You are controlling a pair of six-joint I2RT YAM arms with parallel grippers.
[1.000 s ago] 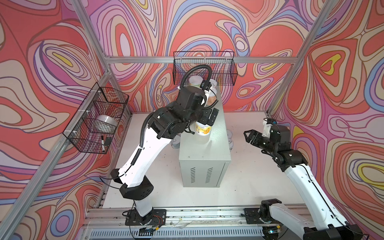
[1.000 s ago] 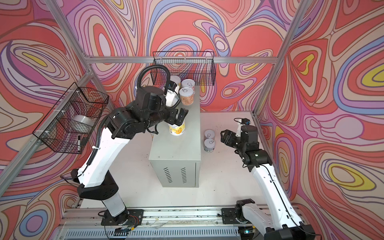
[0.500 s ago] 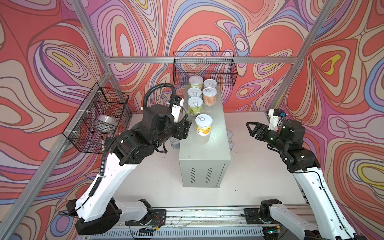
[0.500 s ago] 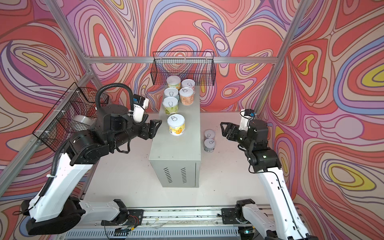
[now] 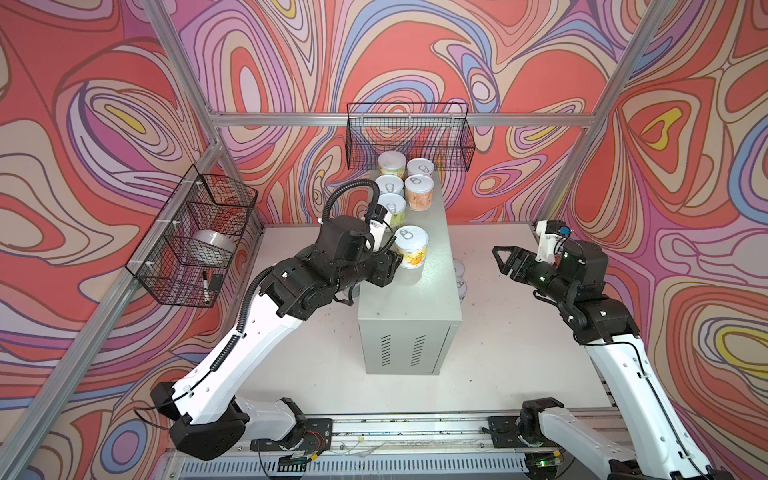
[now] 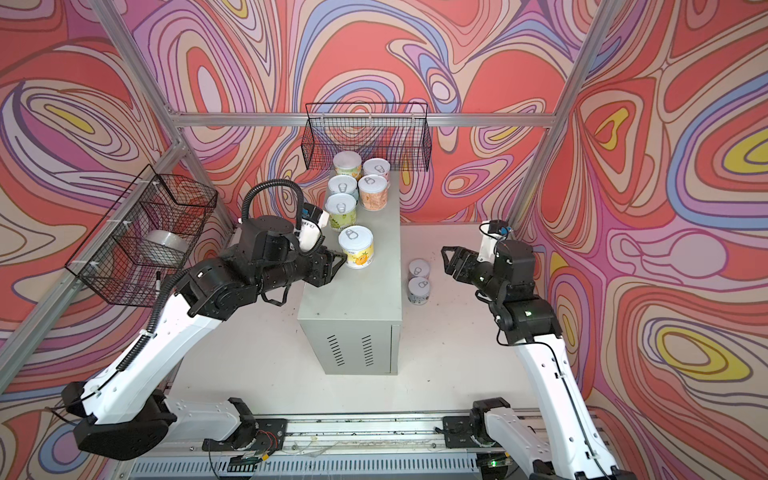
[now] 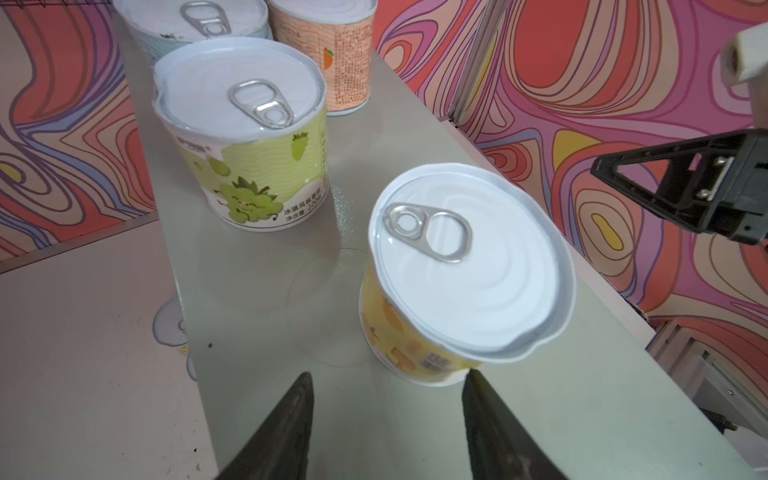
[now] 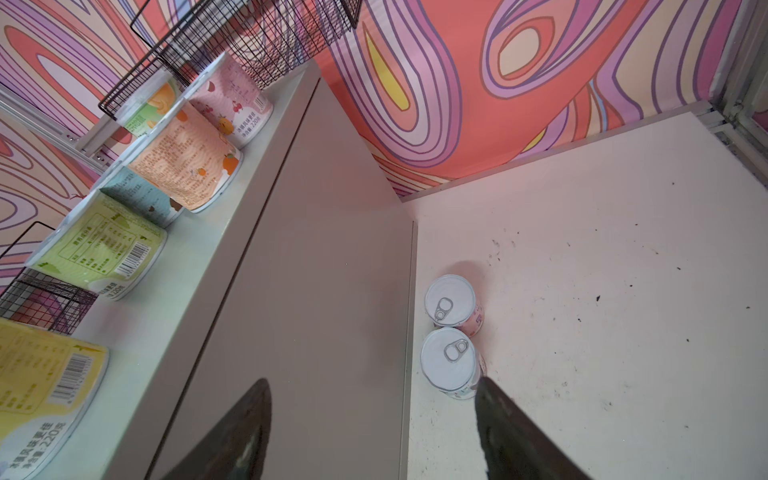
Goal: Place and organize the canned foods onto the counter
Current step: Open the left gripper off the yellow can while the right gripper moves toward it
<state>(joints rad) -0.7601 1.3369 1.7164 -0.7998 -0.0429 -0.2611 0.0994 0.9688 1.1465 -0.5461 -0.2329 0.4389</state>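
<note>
The counter [image 5: 409, 303] [image 6: 353, 299] is a tall grey cabinet with several canned foods standing on its top. The nearest is a yellow can [image 5: 410, 247] [image 6: 356, 248] [image 7: 465, 282], with a green can [image 5: 391, 209] [image 7: 245, 133] behind it. My left gripper [image 5: 388, 266] [image 6: 337, 264] [image 7: 388, 376] hovers over the counter's left edge just short of the yellow can, open and empty; one fingertip [image 7: 473, 380] is close to the can's base. Two more cans [image 6: 419, 268] [image 8: 451, 305] [image 8: 449, 361] stand on the tabletop right of the counter. My right gripper [image 5: 500, 259] [image 6: 449, 257] [image 8: 372, 382] hangs open above them.
A black wire basket [image 5: 409, 137] hangs on the back wall just above the counter's far cans. Another basket [image 5: 195, 241] on the left wall holds a tape roll [image 5: 212, 245] and a marker. One more can [image 7: 168, 328] stands half hidden on the tabletop left of the counter.
My left gripper has moved down and to the left from above the yellow can, narrowed its jaws, and now sits just short of the can. The right arm has risen slightly.
</note>
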